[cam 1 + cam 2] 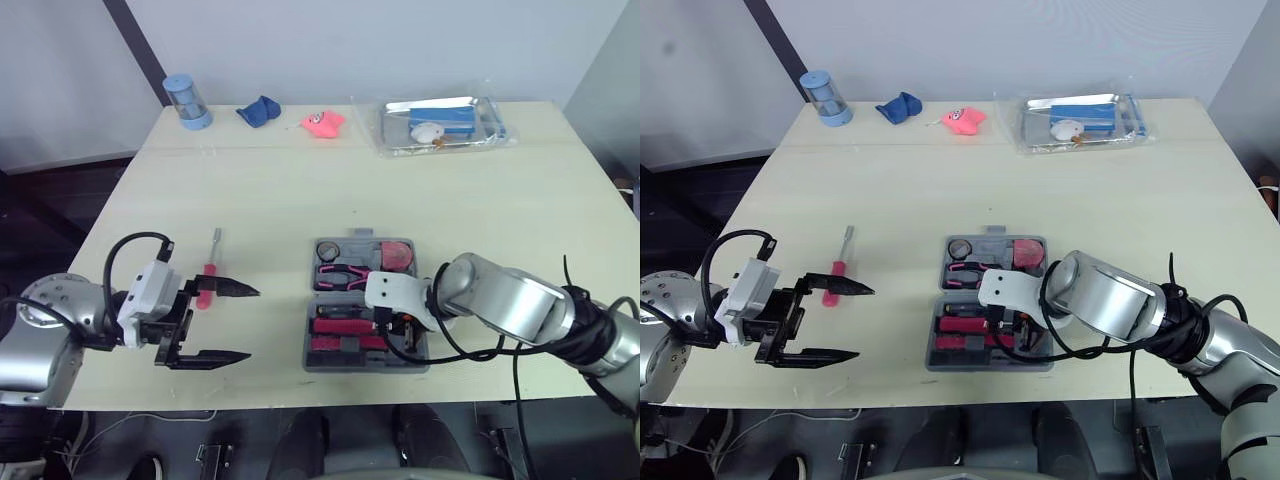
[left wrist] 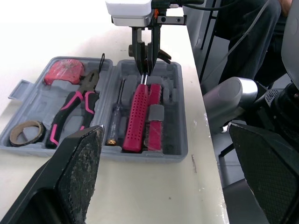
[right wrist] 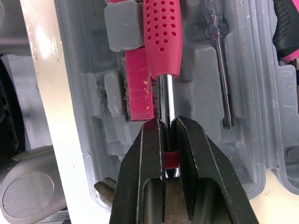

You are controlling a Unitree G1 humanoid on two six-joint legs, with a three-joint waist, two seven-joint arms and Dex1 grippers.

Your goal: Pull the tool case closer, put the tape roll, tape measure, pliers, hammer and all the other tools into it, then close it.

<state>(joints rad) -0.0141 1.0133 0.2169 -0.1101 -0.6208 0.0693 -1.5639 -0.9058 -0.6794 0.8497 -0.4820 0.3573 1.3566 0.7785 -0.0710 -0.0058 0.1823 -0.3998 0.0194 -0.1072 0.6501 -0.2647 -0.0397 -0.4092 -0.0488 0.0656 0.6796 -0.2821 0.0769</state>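
Note:
The grey tool case (image 1: 366, 361) lies open near the table's front edge. Its far half holds the tape roll (image 1: 329, 250), the red tape measure (image 1: 397, 257) and the pink-handled pliers (image 1: 345, 278). The hammer (image 3: 161, 32), with a pink dotted handle, lies in the near half beside a thin clear screwdriver (image 3: 219, 60). My right gripper (image 3: 167, 128) reaches down into that half, shut on the hammer's steel shaft just below the handle. My left gripper (image 1: 250, 323) stands open left of the case. A red-handled screwdriver (image 1: 210, 265) lies on the table beside its far finger.
At the table's back stand a blue cylinder (image 1: 187, 102), a blue cloth (image 1: 259, 111), a pink toy (image 1: 322, 122) and a clear tray (image 1: 497, 140) with small items. The case's near side lies close to the table's front edge (image 1: 300, 390).

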